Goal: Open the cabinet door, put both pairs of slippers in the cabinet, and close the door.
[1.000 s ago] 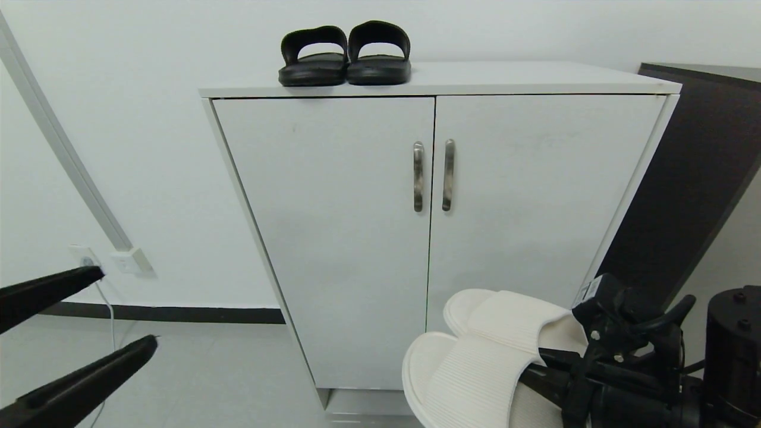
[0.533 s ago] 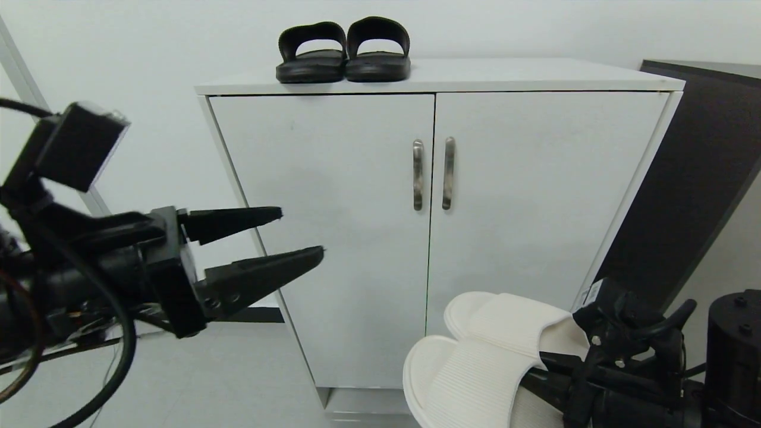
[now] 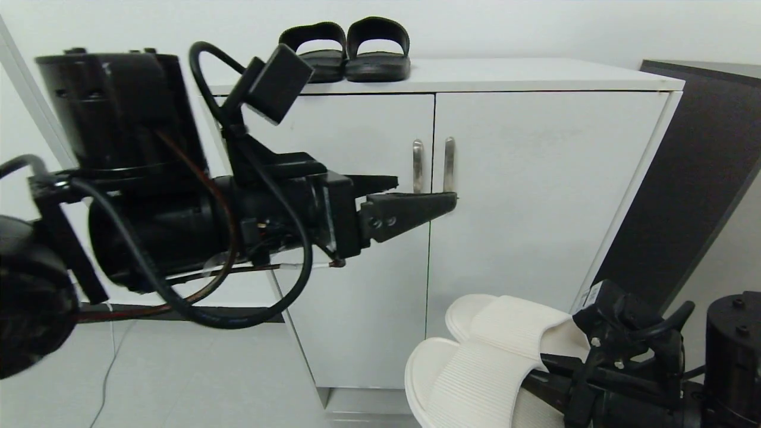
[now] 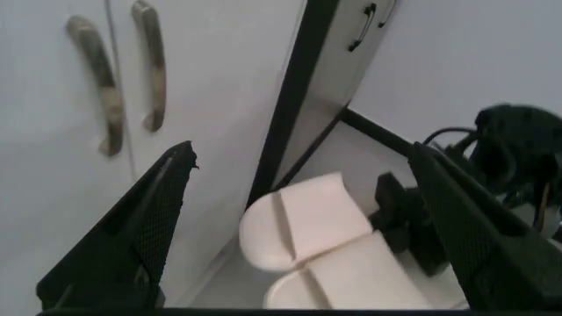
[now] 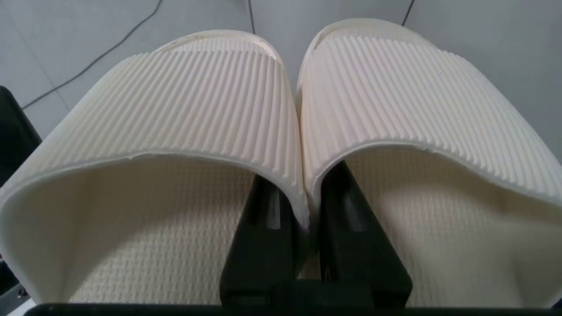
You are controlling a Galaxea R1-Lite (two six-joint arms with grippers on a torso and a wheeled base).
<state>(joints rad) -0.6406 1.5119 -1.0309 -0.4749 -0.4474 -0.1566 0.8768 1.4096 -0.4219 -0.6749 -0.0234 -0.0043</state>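
The white cabinet (image 3: 535, 178) stands with both doors shut. Its two metal handles (image 3: 418, 166) (image 4: 97, 96) sit side by side at the middle seam. My left gripper (image 3: 425, 186) (image 4: 301, 151) is open, its fingertips right in front of the handles' lower halves. A pair of black slippers (image 3: 345, 50) rests on the cabinet top, towards its left. My right gripper (image 5: 312, 219) is low at the right, shut on the touching inner sides of a pair of white ribbed slippers (image 3: 475, 356) (image 4: 307, 228) (image 5: 176, 132), held toes forward near the foot of the right door.
A dark panel (image 3: 695, 178) stands close against the cabinet's right side. The white wall (image 3: 148, 30) runs behind, and grey floor (image 3: 178, 368) lies open to the left of the cabinet.
My left arm has swung in from the lower left, up and rightward to the door handles, staying open. The right arm and the white slippers have kept still.
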